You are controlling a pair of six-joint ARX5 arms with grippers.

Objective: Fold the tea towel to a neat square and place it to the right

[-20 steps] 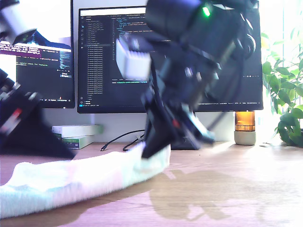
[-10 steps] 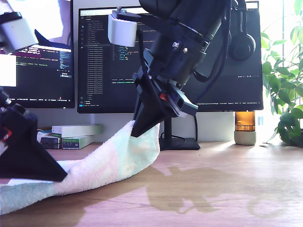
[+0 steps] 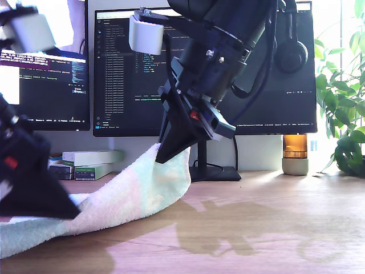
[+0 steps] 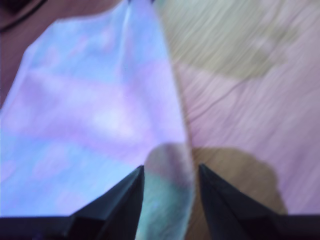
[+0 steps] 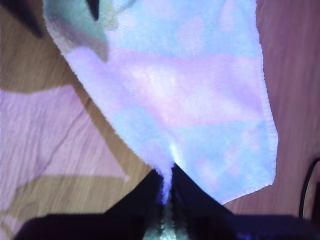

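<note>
We pinch an edge of the soft white fluffy terry tea towel (image 3: pixel 125 197) with my second gripper (image 3: pixel 162 157), jaws pressed together, lifting it just past the exterior view's centre towards 10 o'clock. The rest sags to the wooden table (image 3: pixel 268 228) towards 8 o'clock. There my first gripper (image 3: pixel 57 208) straddles a fold; we cannot tell whether it grips.

My second gripper (image 5: pixel 167 192) hangs raised, jaws pinched tight on the towel (image 3: pixel 137 191); my first gripper (image 4: pixel 170 175) sits low, jaws apart around cloth.
</note>
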